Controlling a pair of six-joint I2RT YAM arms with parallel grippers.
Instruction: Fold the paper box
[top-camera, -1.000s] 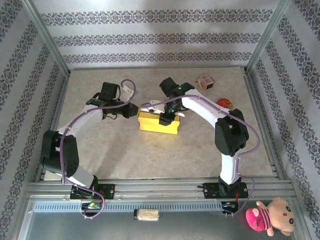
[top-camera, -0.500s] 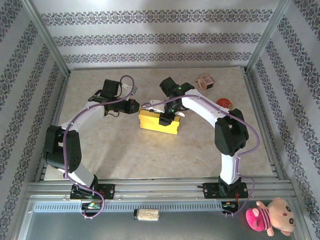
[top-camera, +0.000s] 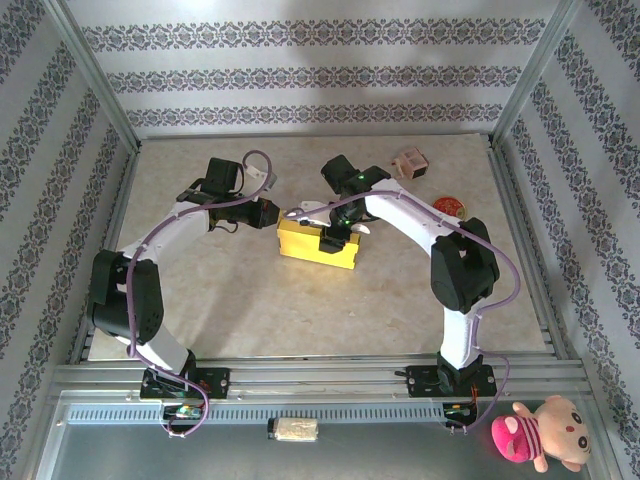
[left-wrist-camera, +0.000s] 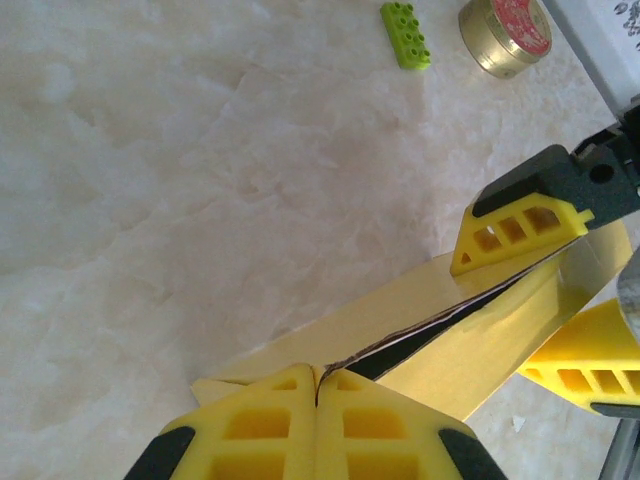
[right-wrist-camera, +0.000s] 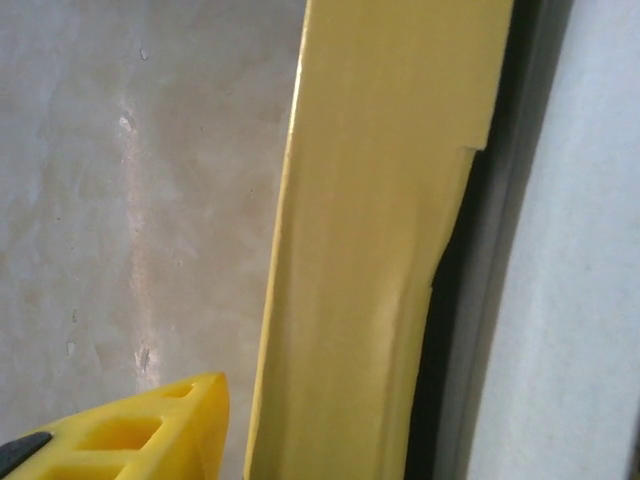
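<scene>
Two pincers meet on one yellow box (top-camera: 305, 247): the left pincer (left-wrist-camera: 318, 378) is pressed together, pinching the box's thin edge at its ten o'clock corner, while the right pincer (left-wrist-camera: 495, 312) stands spread astride the edge at one o'clock, gripping nothing. Outward, the box lies nearly closed on the table (top-camera: 300, 320), slightly toward twelve o'clock of centre. I judge this a late step, closing the last seam; next the right pincer should press that flap shut while the left holds.

Robot lab test cell dressed as home: my arms' bases (top-camera: 185, 383) bolted on metal rail (top-camera: 320, 378), frame bottom; aluminium posts (top-camera: 97, 80); wallpapered panels (top-camera: 300, 70) boxing marble-look table (top-camera: 300, 310); plush toy (top-camera: 540, 435) lower right.
</scene>
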